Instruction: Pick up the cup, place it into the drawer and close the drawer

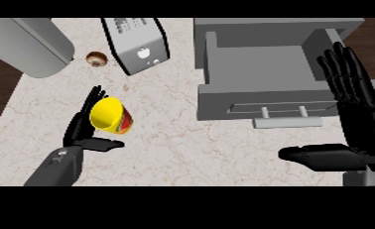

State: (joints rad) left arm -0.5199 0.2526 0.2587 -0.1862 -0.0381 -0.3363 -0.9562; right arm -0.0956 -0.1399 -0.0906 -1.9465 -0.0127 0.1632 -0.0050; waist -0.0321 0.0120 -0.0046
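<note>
A yellow cup (110, 116) with a red and green side stands upright on the marble counter, its mouth turned up. My left hand (77, 131) is right beside it on the left, open, with straight fingers behind the cup and the thumb stretched out just below it. The grey drawer (219, 96) stands open at the upper right, with nothing inside, and its handle (287, 122) faces me. My right hand (357, 124) is open at the drawer's right side, fingers up, thumb pointing left below the drawer's front.
A silver toaster (136, 44) stands at the back, left of the drawer. A small brown round object (96, 58) lies beside it. A large grey rounded appliance (33, 44) fills the back left corner. Dark floor shows past the counter's left edge.
</note>
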